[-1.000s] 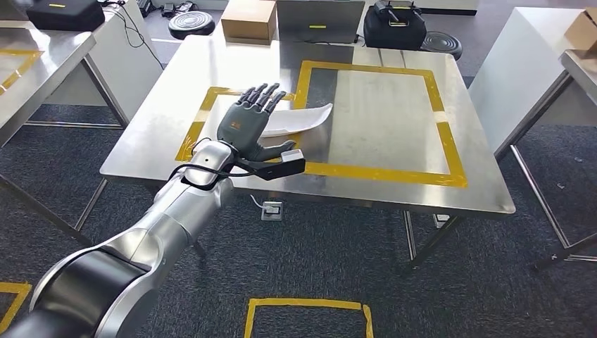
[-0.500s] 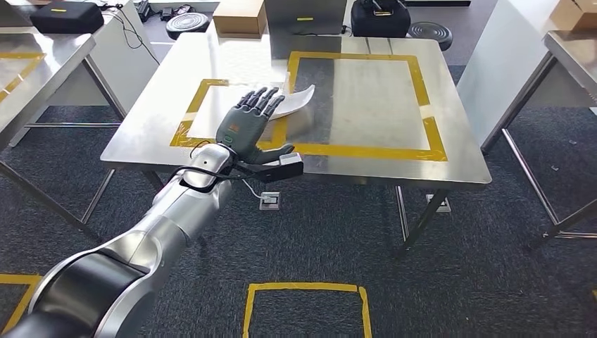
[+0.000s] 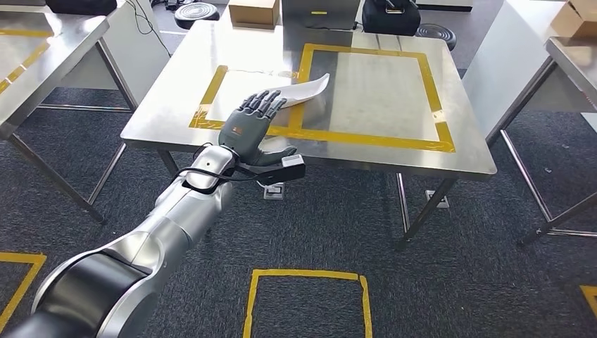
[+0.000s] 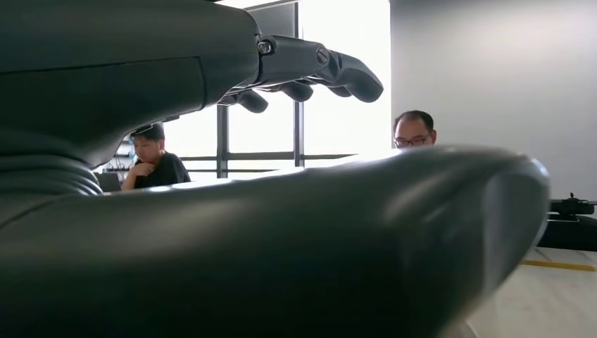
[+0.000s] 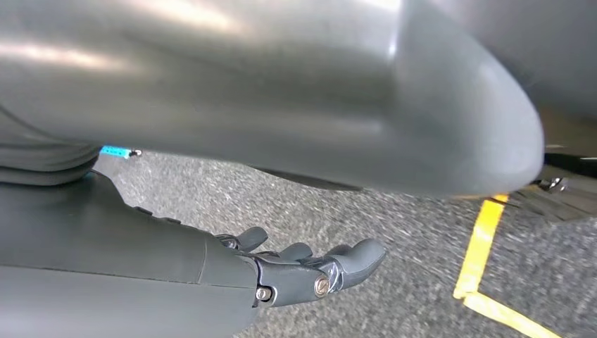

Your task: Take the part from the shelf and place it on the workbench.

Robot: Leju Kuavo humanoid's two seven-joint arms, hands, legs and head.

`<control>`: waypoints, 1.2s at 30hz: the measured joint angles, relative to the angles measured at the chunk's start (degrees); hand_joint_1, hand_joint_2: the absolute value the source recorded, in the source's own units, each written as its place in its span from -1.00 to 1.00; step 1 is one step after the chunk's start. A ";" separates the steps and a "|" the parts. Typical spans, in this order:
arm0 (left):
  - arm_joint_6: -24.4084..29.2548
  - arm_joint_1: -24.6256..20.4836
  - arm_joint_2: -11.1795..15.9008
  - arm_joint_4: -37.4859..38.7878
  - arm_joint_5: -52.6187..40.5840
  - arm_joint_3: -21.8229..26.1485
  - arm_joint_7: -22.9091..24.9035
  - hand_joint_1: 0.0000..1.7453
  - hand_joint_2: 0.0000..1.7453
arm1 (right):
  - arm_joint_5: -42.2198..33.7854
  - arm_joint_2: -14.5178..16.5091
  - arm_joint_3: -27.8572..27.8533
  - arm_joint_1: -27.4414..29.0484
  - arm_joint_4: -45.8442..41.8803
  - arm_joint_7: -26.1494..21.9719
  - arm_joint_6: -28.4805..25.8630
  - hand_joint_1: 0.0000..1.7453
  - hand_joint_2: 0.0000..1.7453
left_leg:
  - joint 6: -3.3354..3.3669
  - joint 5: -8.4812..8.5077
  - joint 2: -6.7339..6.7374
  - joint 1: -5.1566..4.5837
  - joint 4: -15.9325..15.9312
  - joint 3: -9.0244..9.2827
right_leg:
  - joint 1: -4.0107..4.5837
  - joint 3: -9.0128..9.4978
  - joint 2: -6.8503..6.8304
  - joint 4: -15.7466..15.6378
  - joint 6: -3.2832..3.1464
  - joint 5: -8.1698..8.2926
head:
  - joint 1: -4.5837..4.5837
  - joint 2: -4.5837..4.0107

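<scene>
The white curved part (image 3: 304,87) lies on the steel workbench (image 3: 373,91), across the yellow tape line between its two marked squares. My left hand (image 3: 248,125) hovers over the bench's front edge with its fingers spread and nothing in it; its fingertips overlap the part's near end in the head view. In the left wrist view the thick thumb (image 4: 281,211) and the dark fingers (image 4: 317,67) stand apart around empty air. My right hand (image 5: 211,267) hangs over the carpet, fingers extended and empty.
Other steel tables stand at the left (image 3: 42,42) and right (image 3: 574,49). A cardboard box (image 3: 255,12) and a black case (image 3: 391,14) sit beyond the bench's far edge. A yellow tape square (image 3: 306,296) marks the floor near me. Two people (image 4: 155,162) sit in the background.
The whole picture has shifted, so the camera moved. My left hand has stayed in place, still empty. The part stays on the bench.
</scene>
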 joint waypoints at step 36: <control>-0.93 0.95 0.18 0.44 0.11 -0.02 0.68 -1.00 -1.00 | 0.21 -0.28 -0.50 0.36 0.00 0.59 0.01 -1.00 -1.00 | 0.01 5.01 -0.41 -0.21 0.52 -6.02 | 0.17 6.97 -0.22 -1.39 -0.63 -2.18 | 0.15 0.00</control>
